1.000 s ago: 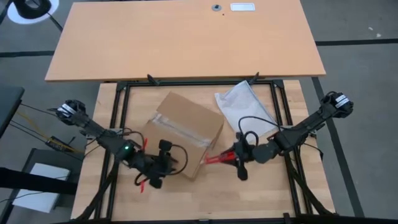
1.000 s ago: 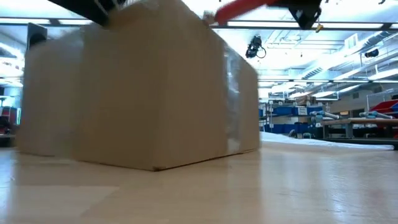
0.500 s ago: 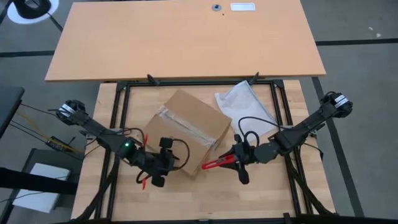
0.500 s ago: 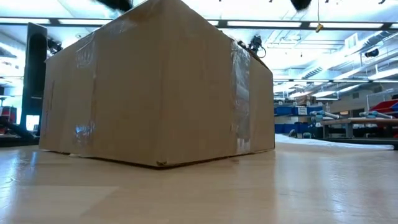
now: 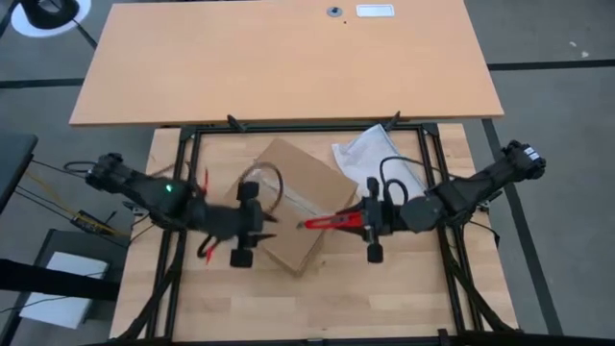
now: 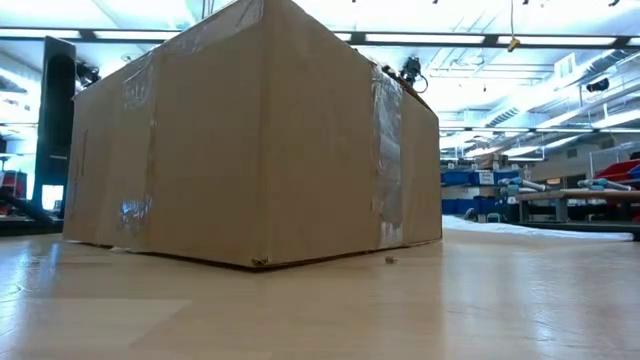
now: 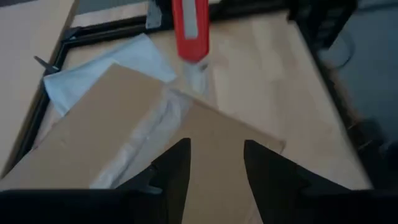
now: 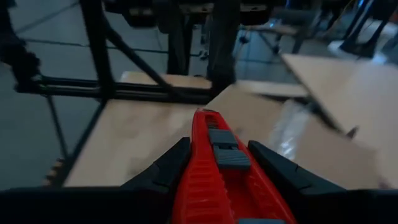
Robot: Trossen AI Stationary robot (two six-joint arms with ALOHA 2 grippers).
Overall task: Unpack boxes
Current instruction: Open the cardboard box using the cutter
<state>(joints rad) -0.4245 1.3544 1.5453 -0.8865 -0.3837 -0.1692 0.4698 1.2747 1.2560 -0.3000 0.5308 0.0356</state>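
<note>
While the box (image 5: 293, 207) sits closed and taped near the middle of the work table (image 5: 384, 288), both arms reach in over it from opposite sides; the following order runs left to right in the high view.

Left arm: it extends from the table's left edge toward the box; the left gripper (image 5: 252, 217) hangs over the box's left top edge; in the left wrist view its two dark fingers (image 7: 176, 171) stand apart with nothing between them, above the brown top face of the box (image 7: 124, 130).

Box: a plain brown carton, turned at an angle to the table edges; a strip of clear tape (image 5: 288, 200) runs along the top seam; in the low view the box (image 6: 250, 140) rests flat on the table, with tape down its side corners.

Right arm: it comes in from the table's right edge; the right gripper (image 5: 357, 220) is clamped on a red knife (image 5: 332, 222); the knife's tip lies over the right part of the box top, at the tape; in the right wrist view the red knife (image 8: 214, 168) sits between the fingers (image 8: 165, 168).

Bag: a white bag (image 5: 370, 159) lies on the table just beyond the box's right corner.
</note>
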